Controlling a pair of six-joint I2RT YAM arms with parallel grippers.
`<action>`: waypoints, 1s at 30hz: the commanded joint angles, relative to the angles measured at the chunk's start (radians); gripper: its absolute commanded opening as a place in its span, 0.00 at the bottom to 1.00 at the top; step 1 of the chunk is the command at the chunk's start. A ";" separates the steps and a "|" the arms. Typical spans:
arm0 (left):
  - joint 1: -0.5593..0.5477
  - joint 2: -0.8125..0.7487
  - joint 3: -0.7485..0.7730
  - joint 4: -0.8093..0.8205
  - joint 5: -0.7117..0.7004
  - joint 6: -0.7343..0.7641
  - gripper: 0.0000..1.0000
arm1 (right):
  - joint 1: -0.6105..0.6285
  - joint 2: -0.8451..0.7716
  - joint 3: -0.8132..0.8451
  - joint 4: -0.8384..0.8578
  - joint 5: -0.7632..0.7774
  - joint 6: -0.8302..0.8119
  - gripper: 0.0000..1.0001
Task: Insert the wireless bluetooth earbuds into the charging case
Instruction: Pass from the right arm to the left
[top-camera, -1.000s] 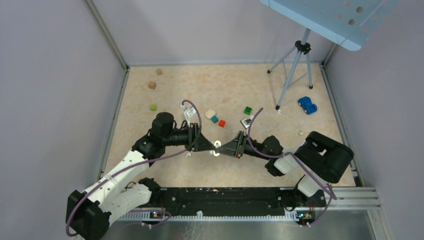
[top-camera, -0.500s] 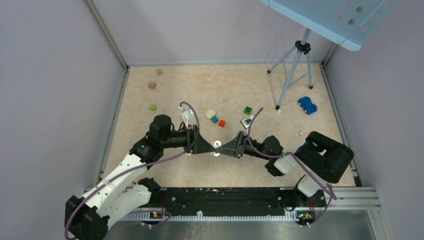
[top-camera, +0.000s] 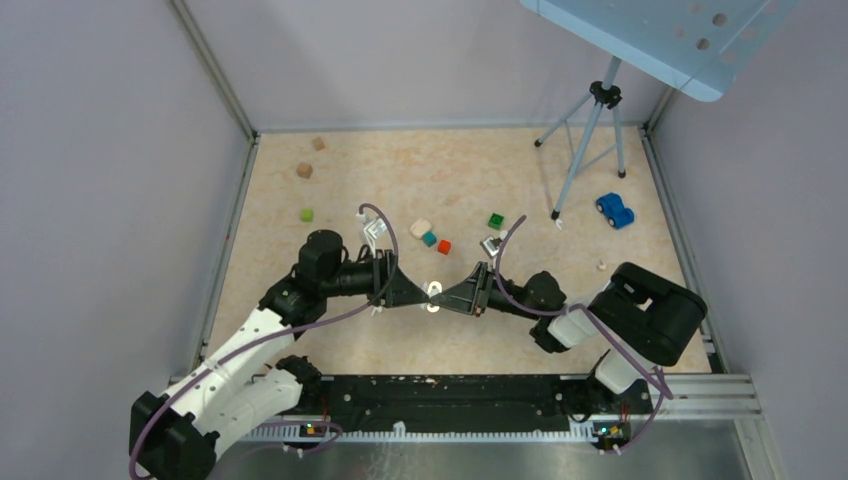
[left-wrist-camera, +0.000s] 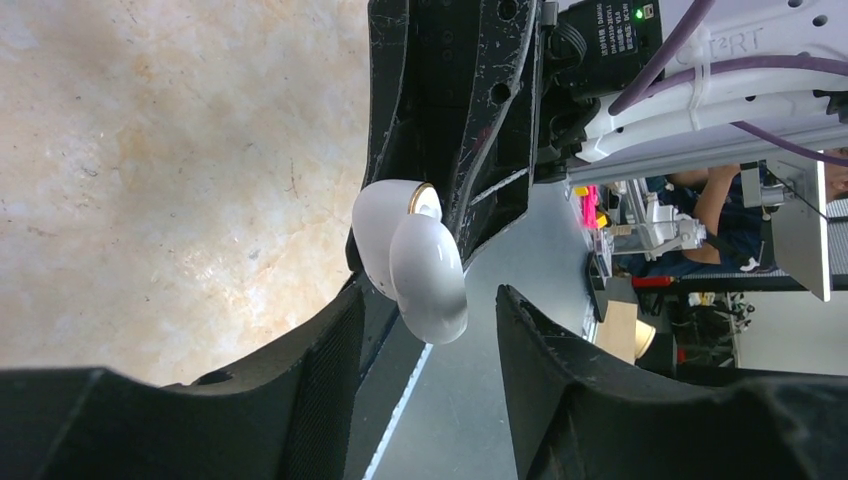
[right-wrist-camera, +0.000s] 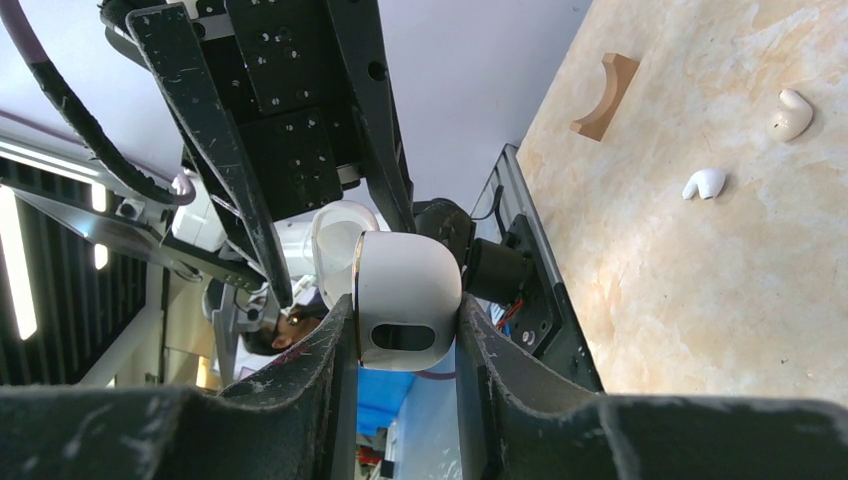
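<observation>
1. From above, I see both arms meeting tip to tip over the middle of the surface (top-camera: 540, 320). The left fingers (top-camera: 417, 292) and right fingers (top-camera: 452, 295) have the charging case (top-camera: 433, 290) between them, lifted clear of the surface.
2. Left wrist: the case is open, its two white shells parted and a gold rim showing. My left fingers stand wide on either side of the nearer shell, with a clear gap on one side, so they are not gripping it.
3. Right wrist: my right fingers are pressed against both sides of the case body, holding it. One earbud (right-wrist-camera: 705, 183) and the second earbud (right-wrist-camera: 790, 112) lie loose on the surface, near each other and well apart from the case, with a tan arch block (right-wrist-camera: 605, 95) beyond them.
</observation>
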 joint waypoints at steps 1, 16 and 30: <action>0.004 0.003 -0.002 0.070 0.006 -0.019 0.55 | -0.005 0.007 0.008 0.194 -0.006 0.000 0.00; 0.003 0.014 -0.028 0.103 0.013 -0.043 0.45 | -0.005 0.019 -0.001 0.224 -0.002 0.012 0.00; 0.012 0.009 -0.035 0.114 0.005 -0.056 0.20 | -0.005 0.035 0.001 0.224 -0.005 0.021 0.00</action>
